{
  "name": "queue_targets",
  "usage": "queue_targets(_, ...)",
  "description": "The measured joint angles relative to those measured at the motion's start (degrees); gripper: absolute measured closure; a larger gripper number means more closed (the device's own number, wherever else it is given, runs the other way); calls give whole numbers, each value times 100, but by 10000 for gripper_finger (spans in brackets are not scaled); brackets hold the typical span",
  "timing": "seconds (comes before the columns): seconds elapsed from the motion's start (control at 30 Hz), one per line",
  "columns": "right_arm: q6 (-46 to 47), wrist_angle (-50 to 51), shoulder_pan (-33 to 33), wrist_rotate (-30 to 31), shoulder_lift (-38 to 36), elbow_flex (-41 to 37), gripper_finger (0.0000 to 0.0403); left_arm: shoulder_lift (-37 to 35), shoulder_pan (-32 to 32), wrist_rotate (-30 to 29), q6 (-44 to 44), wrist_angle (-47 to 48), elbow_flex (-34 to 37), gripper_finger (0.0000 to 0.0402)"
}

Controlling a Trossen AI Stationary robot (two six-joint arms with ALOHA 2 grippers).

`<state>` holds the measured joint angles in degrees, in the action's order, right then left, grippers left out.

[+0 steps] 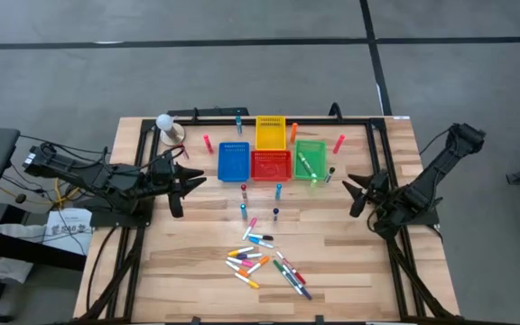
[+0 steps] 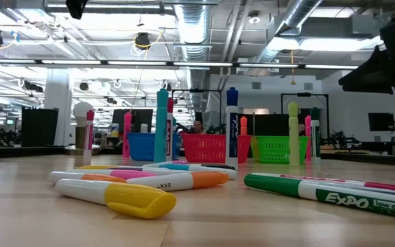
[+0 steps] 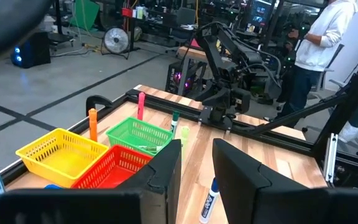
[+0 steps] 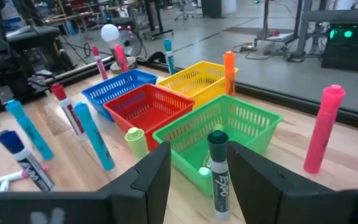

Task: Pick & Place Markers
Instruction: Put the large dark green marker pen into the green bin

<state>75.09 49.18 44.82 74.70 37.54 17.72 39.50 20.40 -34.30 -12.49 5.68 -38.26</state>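
Note:
Many markers lie in a loose pile [image 1: 264,262] on the near half of the wooden table; the low view shows a yellow highlighter [image 2: 125,197] and a green Expo marker [image 2: 321,195] among them. Other markers stand upright around the bins, such as pink ones [image 1: 208,143] [image 1: 338,143]. A green marker [image 1: 307,165] lies in the green bin. My left gripper [image 1: 181,181] hovers open left of the blue bin [image 1: 234,161]. My right gripper [image 1: 357,191] hovers open right of the green bin [image 1: 311,159], facing an upright dark-green-capped marker [image 4: 219,171] without touching it.
Blue, red [image 1: 271,165] and green bins sit in a row, with the yellow bin [image 1: 271,133] behind the red one. A white ball [image 1: 165,124] rests at the far left corner. A black frame rail [image 1: 377,162] edges the table. A person [image 3: 325,37] stands beyond the table.

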Motion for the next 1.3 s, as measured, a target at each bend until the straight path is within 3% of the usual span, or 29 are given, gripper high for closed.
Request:
queue_targets(0.5,-345,-168,-619,-400,205,-26,211,-2,0,-13,9,-16,0,310)
queue_targets(0.93,-347,-631,-753,-265,972,-26,231,0,0,-17,22,-16,0,310)
queue_targets(1.3,193,-930,-753,-250,1733,-28,231,-1,2,-18,20,-18,0,310)
